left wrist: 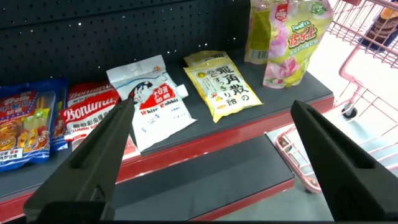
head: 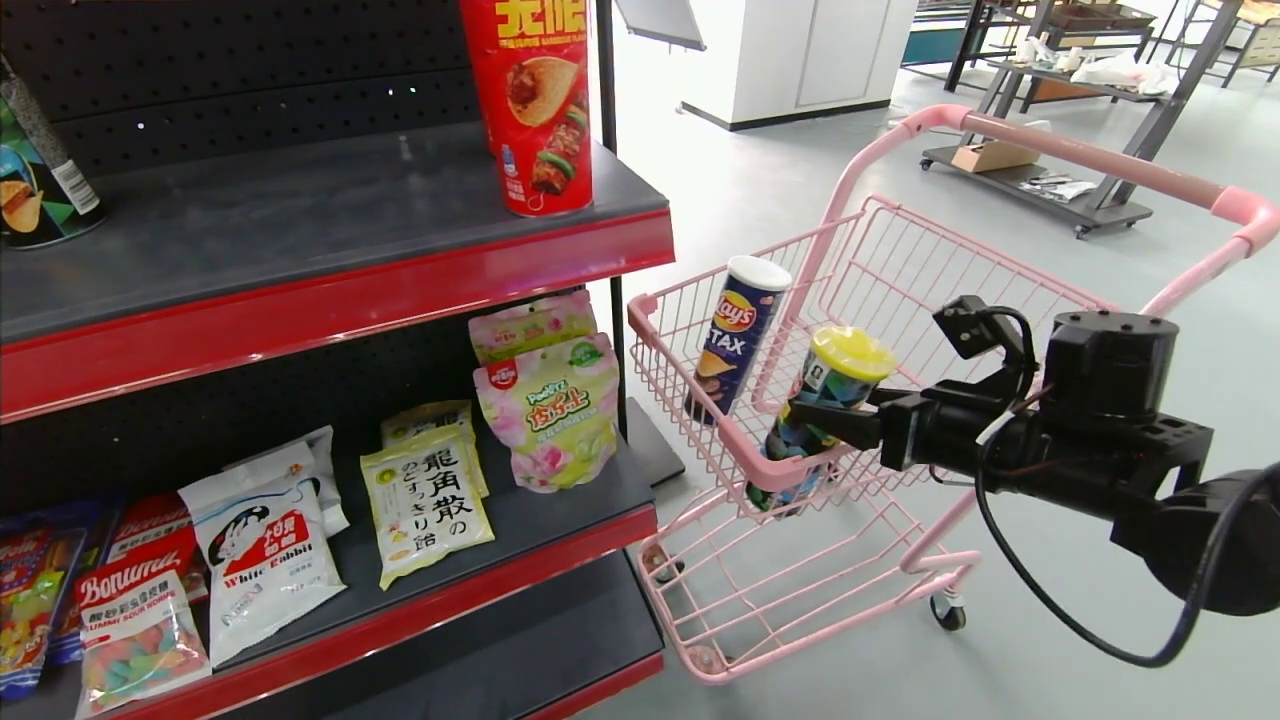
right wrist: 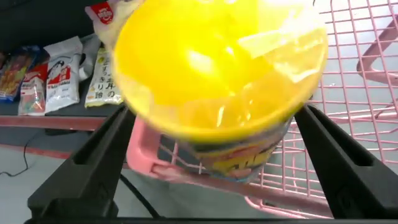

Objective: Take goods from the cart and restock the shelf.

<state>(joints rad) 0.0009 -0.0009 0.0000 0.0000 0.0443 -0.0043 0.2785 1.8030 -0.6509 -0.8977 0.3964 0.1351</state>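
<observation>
A can with a yellow lid [head: 838,368] leans in the pink cart [head: 690,400], near its front rim. My right gripper [head: 825,415] is open around it just below the lid. In the right wrist view the can [right wrist: 217,74] sits between both fingers [right wrist: 93,162]. A blue can with a white lid [head: 735,335] leans in the cart's front corner. A red can [head: 530,100] stands on the upper shelf [head: 300,230]. In the left wrist view my left gripper [left wrist: 205,162] is open and holds nothing, in front of the lower shelf [left wrist: 205,162] of snack bags.
Several snack bags lie on the lower shelf, among them a white bag [head: 265,555], a yellow bag [head: 425,505] and a pink-green pouch [head: 560,415]. A dark can [head: 30,170] stands at the upper shelf's left end. Metal racks [head: 1060,120] stand across the open floor.
</observation>
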